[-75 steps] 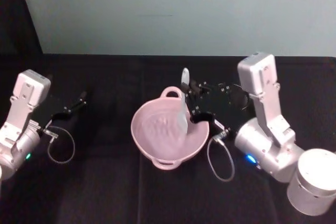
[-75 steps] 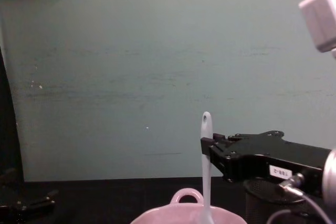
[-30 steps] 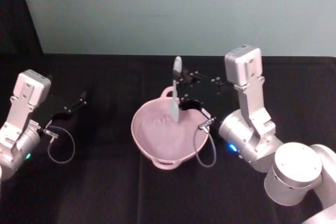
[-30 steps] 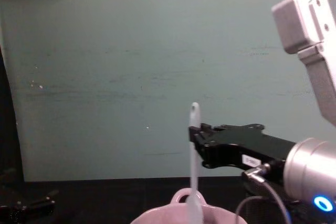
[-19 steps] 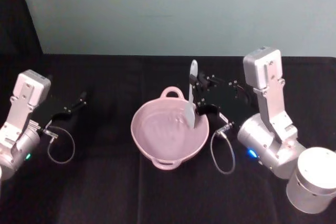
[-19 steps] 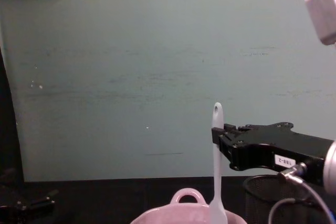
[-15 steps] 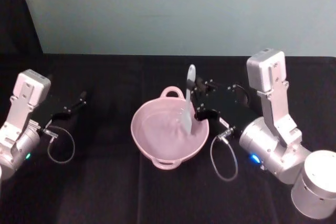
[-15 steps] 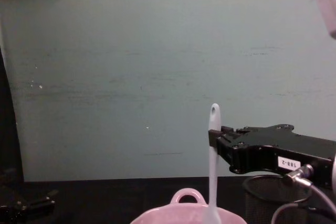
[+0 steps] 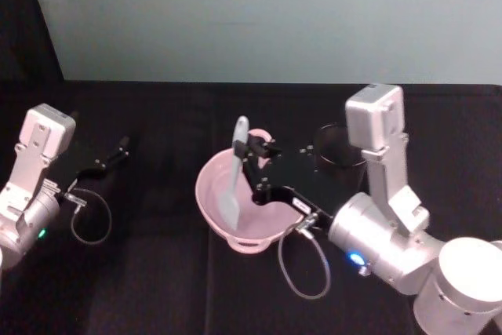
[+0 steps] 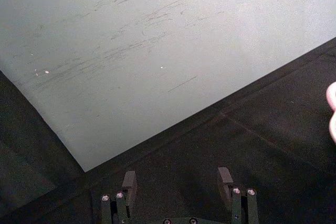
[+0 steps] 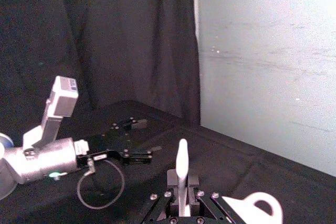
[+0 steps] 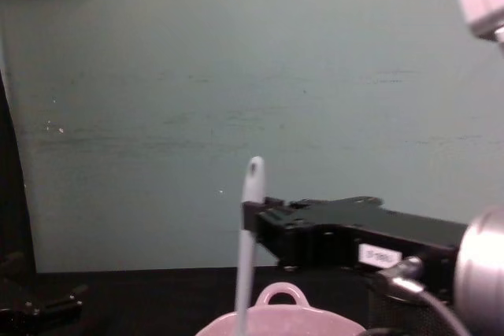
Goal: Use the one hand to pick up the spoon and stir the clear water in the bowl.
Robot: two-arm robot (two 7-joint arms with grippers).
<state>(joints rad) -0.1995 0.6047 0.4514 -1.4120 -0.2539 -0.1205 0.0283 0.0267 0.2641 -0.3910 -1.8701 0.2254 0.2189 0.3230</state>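
Mesh cup (image 9: 333, 149) beside bowl (image 9: 207, 202), left side open

bowl (image 12: 303, 326) cropped in chest view, spoon (image 12: 242, 281) tip behind its rim

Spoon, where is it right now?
In the head view the spoon stands nearly upright, its blade dipped in the left half of the pink bowl, its handle clamped in the right pincer.

four cameras, one dark table (image 9: 141, 288)
head view looks down from high; chest view looks level at the wall (image 12: 157, 76); both share the bowl (image 9: 210, 194) and spoon (image 9: 234, 166); wrist views look forward.
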